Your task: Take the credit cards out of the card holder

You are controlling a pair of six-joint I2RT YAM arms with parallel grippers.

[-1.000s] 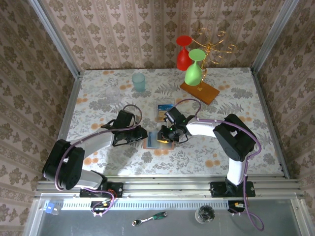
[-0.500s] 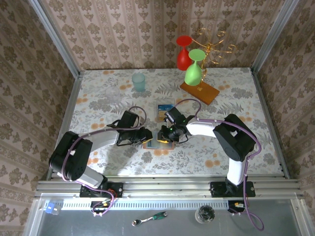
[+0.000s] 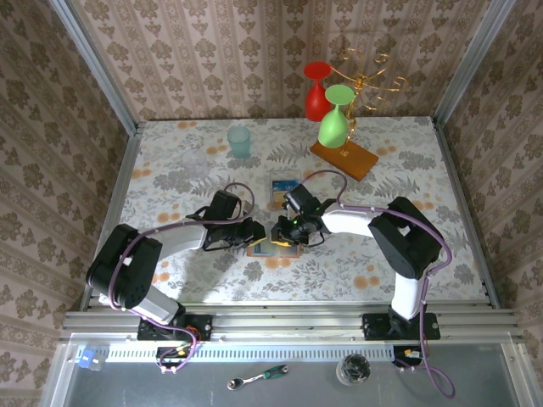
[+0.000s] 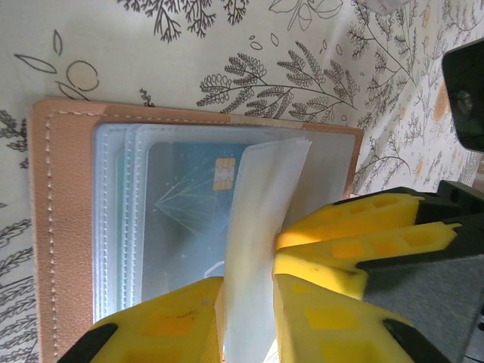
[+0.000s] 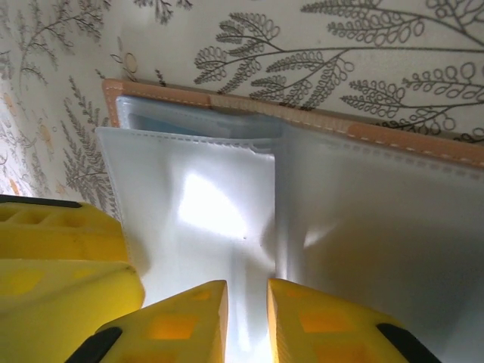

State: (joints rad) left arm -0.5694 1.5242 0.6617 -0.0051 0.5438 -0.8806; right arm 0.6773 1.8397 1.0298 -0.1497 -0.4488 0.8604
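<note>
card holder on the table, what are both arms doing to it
The card holder lies open on the table. The left tool is part open around a clear sleeve, which is raised off the stack. The right tool seems part open over a sleeve too. A teal card sits inside a sleeve, not yet out.

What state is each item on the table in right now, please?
card holder, open flat on the table.
chip card, inside a sleeve in the holder.
clear sleeve, lifted upright.
left gripper, part open around the clear sleeve.
right gripper, fingers nearly together over a sleeve; grip unclear.
loose cards, flat on the table.
green glass, upside down.
teal cup, upright.
</note>
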